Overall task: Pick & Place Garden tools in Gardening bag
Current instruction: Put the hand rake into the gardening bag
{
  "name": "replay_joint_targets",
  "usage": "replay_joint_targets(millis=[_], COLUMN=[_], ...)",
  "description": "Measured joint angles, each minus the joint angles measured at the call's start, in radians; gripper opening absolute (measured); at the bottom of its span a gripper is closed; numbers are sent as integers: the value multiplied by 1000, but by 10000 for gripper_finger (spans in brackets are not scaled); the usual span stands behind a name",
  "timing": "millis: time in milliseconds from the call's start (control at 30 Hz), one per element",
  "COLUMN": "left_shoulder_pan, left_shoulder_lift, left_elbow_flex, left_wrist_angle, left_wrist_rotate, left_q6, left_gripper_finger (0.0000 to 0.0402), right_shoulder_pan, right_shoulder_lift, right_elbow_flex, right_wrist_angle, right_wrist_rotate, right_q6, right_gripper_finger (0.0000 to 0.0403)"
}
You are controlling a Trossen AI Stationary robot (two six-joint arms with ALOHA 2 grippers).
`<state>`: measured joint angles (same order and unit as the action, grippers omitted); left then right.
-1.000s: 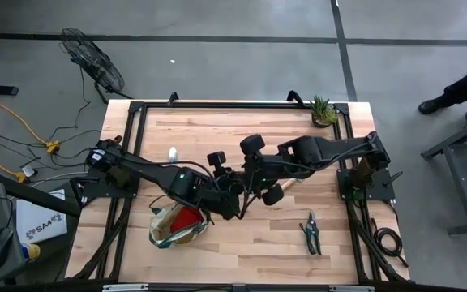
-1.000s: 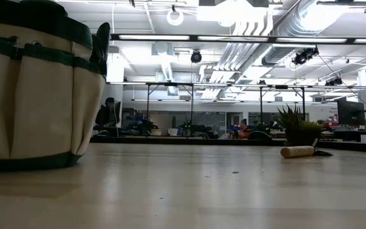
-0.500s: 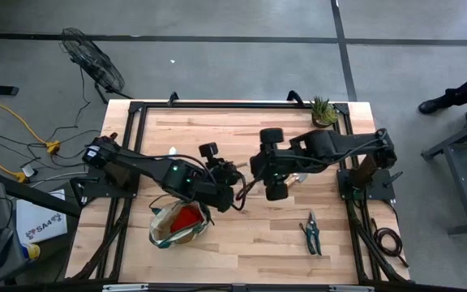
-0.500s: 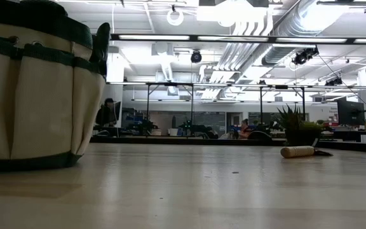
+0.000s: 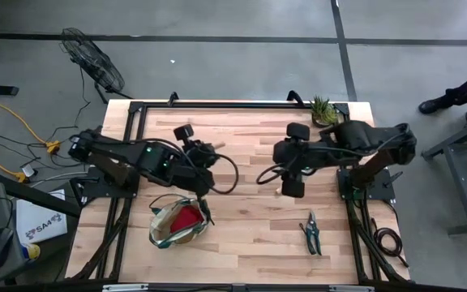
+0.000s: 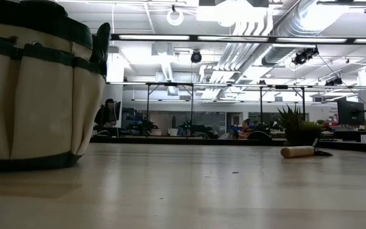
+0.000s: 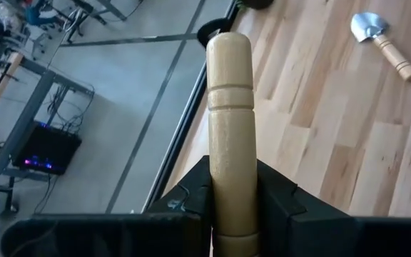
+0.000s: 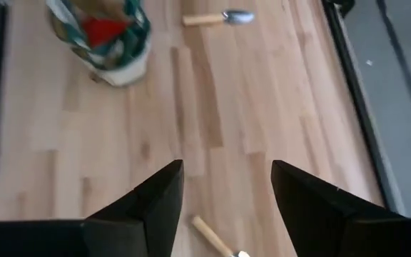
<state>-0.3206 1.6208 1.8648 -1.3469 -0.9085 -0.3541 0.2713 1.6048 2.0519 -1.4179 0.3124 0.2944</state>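
Observation:
My left gripper (image 7: 230, 193) (image 5: 201, 156) is shut on a wooden-handled tool (image 7: 228, 107) above the table's far left middle; the tool's head is hidden behind the gripper. My right gripper (image 8: 227, 171) (image 5: 282, 172) is open and empty above the table's right middle. Under it another wooden-handled tool (image 8: 215, 241) (image 6: 297, 151) lies flat on the table. The beige gardening bag (image 5: 177, 224) (image 6: 37, 89) stands at the near left with the red cloth (image 5: 186, 217) inside. A trowel (image 8: 216, 18) lies flat beyond the bag. A pruner (image 5: 310, 234) lies at the near right. My left gripper pinches the round wooden handle (image 7: 230, 168) between its two fingers (image 7: 191, 196). The fingers lie along the handle, whose rounded free end (image 7: 228, 46) sticks out well past the fingertips. The tool is lifted clear of the table.
A small potted plant (image 5: 323, 111) (image 6: 294, 127) stands at the far right corner. A trowel (image 7: 380, 39) shows on bare planks in the left wrist view. Open wood lies between the two arms and along the near edge. A person's shoes (image 5: 448, 93) show beyond the table's right side.
The two grippers were close together at the table's middle, beside the bag. My left gripper has drawn back toward the far left edge, and my right gripper toward the right edge. The bag and the wooden-handled tool on the table have stayed where they were.

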Motion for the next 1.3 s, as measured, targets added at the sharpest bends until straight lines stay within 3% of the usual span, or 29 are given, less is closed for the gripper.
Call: replay_joint_targets(millis=[133, 367, 500, 733, 900, 1100, 1300], left_shoulder_pan=[-1, -15, -55, -191, -310, -412, -440], left_shoulder_lift=[-55, -217, -313, -423, -438, -412, -342], left_elbow_flex=[-78, -390, -515, -563, -565, -567, -567], left_wrist_angle=[26, 307, 439, 472, 478, 479, 502], left_wrist_rotate=[10, 114, 109, -79, -248, -425, -511], left_q6=[-18, -34, -71, -186, -279, -463, -646], left_gripper_finger=[58, 58, 58, 58, 58, 58, 58], right_shoulder_pan=[28, 66, 84, 123, 145, 155, 155], right_shoulder_lift=[-80, -230, -300, -380, -393, -393, -393], right_elbow_flex=[-131, -521, -748, -1130, -1307, -1481, -1614], right_wrist_angle=[145, 521, 757, 1269, 1580, 1836, 2038], right_wrist_rotate=[-1, -2, 0, 1, 10, 26, -9], right_q6=[55, 180, 279, 405, 416, 417, 408], right_gripper_finger=[205, 205, 205, 205, 205, 205, 205])
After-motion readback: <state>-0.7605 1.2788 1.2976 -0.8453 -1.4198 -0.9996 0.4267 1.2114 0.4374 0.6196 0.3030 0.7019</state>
